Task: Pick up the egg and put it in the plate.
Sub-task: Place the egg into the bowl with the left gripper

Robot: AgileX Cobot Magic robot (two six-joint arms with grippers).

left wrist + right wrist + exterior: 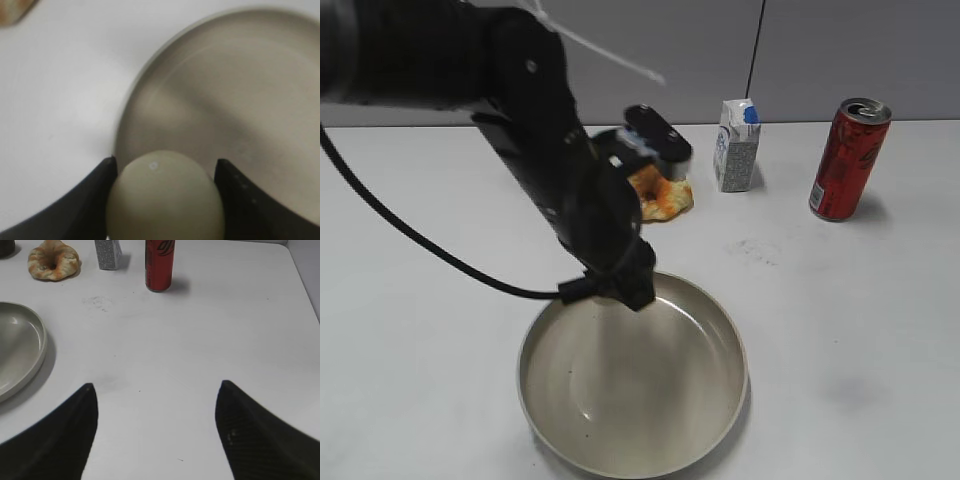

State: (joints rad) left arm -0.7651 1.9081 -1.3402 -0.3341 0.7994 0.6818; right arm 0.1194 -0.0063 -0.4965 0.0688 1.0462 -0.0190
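The egg point(165, 197) sits clamped in your left gripper point(165, 200), above the plate point(240, 100) rim. Your right gripper point(156, 432) is spread wide, holding nothing; bare table point(200, 340) lies beneath it.

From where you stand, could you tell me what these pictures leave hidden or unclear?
- Egg: its lower part is cut off by the left wrist view's bottom edge; in the exterior view the arm hides it.
- Left gripper: only its inner finger edges show.
- Plate: cut off by the right wrist view's left edge.
- Pastry: partly behind the arm in the exterior view.
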